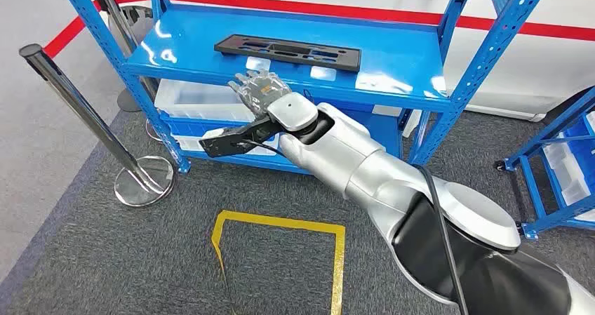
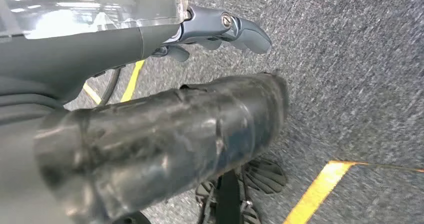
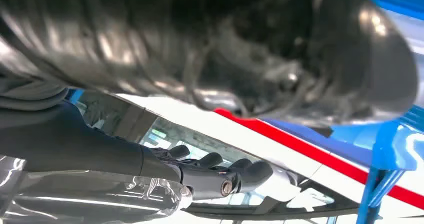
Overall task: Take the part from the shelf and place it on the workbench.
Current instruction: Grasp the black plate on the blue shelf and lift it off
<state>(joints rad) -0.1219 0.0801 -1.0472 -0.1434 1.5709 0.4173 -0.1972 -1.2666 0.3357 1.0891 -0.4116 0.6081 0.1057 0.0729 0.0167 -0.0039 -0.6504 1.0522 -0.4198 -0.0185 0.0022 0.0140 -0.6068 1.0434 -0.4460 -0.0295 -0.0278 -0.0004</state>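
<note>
The long flat black perforated plastic part (image 1: pixel 288 50) is seen lying on the blue metal shelf (image 1: pixel 393 76), just beyond the empty, spread right hand (image 1: pixel 259 89), so it could be pushed backward if approached too low.

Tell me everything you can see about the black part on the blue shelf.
The part is a long, flat black panel, matte and plastic-looking, with several cutouts of different shapes along its length. It lies flat on the top level of the blue shelf, slightly angled to the shelf's front edge, its far end well short of the right post. Nothing rests on it. The right hand hovers at the shelf's front edge just short of it, fingers spread, not touching it as far as the head view shows.
</note>
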